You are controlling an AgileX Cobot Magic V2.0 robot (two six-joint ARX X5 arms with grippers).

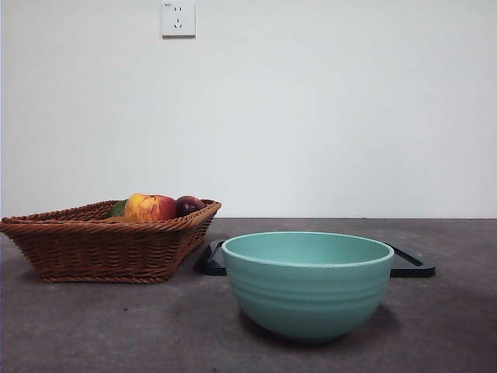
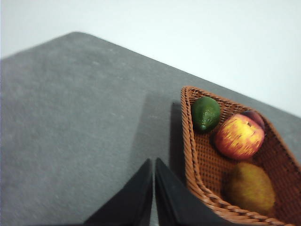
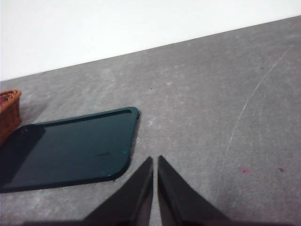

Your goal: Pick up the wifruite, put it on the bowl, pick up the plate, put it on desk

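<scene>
Soft even light; left wrist view blurry

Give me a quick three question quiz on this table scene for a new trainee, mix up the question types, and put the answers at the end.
1. True or false: the wifruite already lies in the bowl.
2. Which fruit is green: A) the lime, B) the apple, C) the plum?
3. Fill in: the dark tray lies flat on the ____.

Key: 1 false, it lies in the basket. 2 A. 3 desk.
</scene>
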